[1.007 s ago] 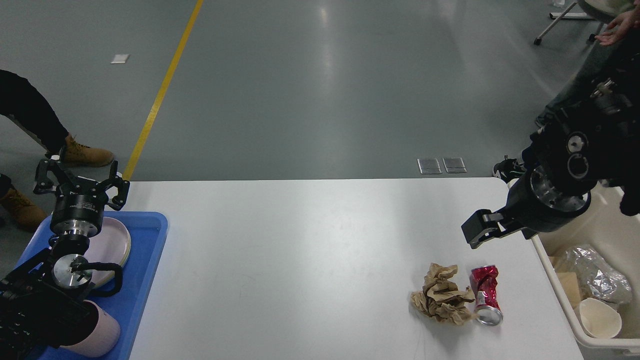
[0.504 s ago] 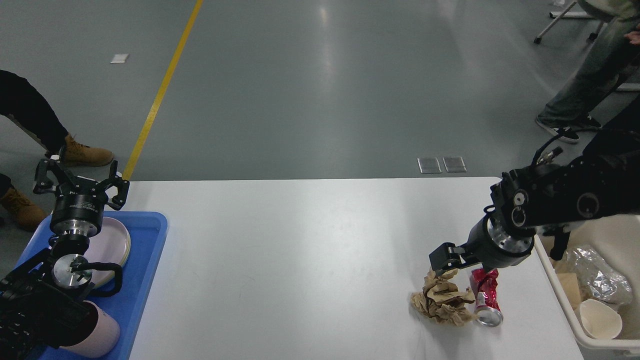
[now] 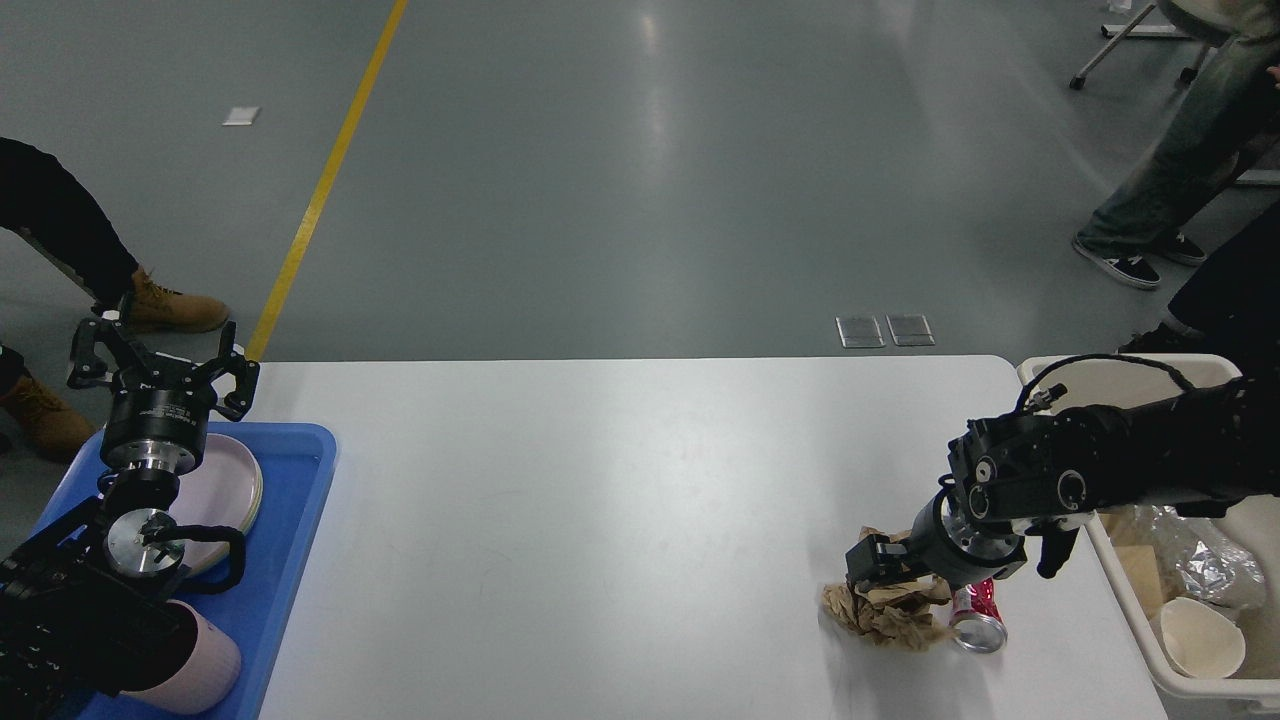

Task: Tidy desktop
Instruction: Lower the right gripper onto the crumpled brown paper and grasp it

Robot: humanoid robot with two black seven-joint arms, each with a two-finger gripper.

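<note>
The white desktop (image 3: pixel 620 520) carries a crumpled brown paper ball (image 3: pixel 888 618) and a crushed red can (image 3: pixel 976 614) side by side near its front right. My right gripper (image 3: pixel 876 564) is coming down just over the paper ball, its dark fingers not yet in the folds, though how they stand is unclear. My left gripper (image 3: pixel 155 362) hangs open above the far end of the blue tray (image 3: pixel 300 520), holding nothing.
The blue tray at the left edge holds a pale plate (image 3: pixel 228 490) and a pink cup (image 3: pixel 200 672). A cream bin (image 3: pixel 1165 682) at the right edge holds foil, cardboard and a paper cup. People's legs stand on the floor at far left and far right.
My right arm swung down and leftward from above the bin's edge until its gripper was just over the paper ball. The left arm, the can and the tray items stayed still.
</note>
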